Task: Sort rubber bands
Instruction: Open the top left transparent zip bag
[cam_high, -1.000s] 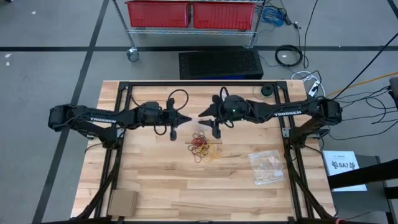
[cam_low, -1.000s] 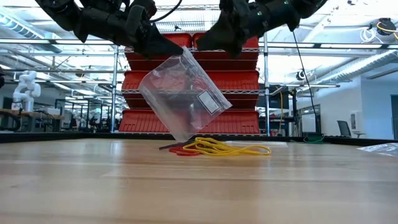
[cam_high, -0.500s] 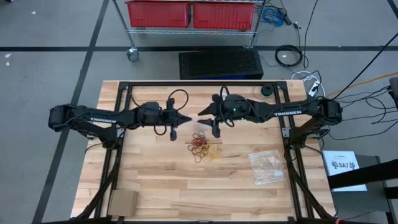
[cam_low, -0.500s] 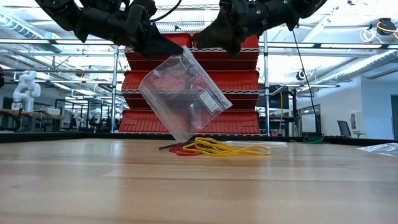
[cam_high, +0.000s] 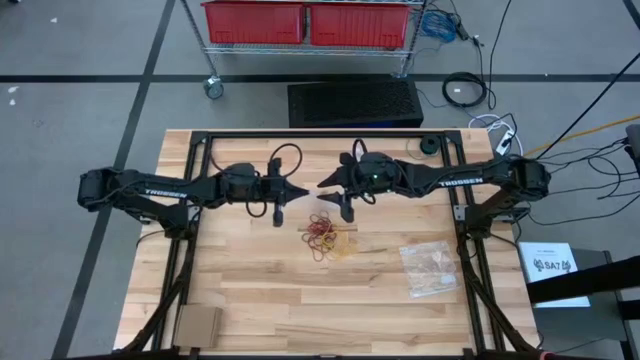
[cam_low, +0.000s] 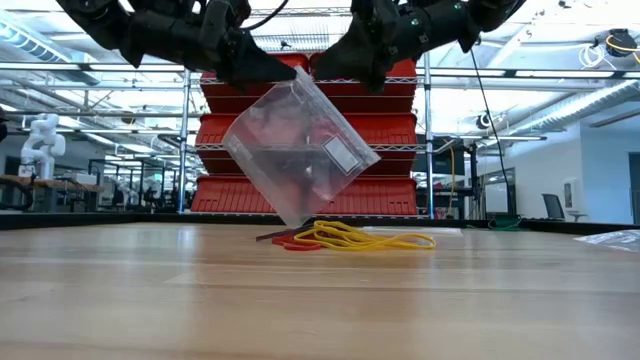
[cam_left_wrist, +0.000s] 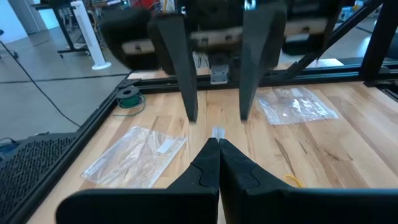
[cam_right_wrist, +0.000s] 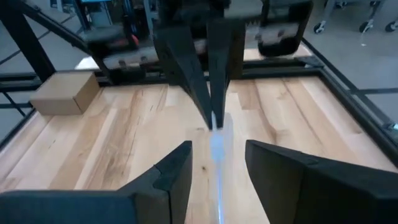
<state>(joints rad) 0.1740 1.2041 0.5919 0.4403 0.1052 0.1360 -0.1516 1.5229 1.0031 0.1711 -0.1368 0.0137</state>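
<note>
Clear bag held over the rubber band pile, mid-table.

High: left gripper (cam_high: 302, 190) and right gripper (cam_high: 322, 184) meet tip to tip; rubber bands (cam_high: 328, 232) heaped just below them on the table (cam_high: 250, 290). Low: clear bag (cam_low: 298, 150) hangs tilted above the bands. Left wrist: fingers pinched shut on the bag's edge. Right wrist: fingers parted, straddling the bag, not gripping.

You see even overhead light on the table (cam_high: 250, 290), with faint shadows. Bright ceiling strips backlight the low view. Both wrist views blur: near fingers (cam_right_wrist: 168, 180) soft, far gripper smeared.
</note>
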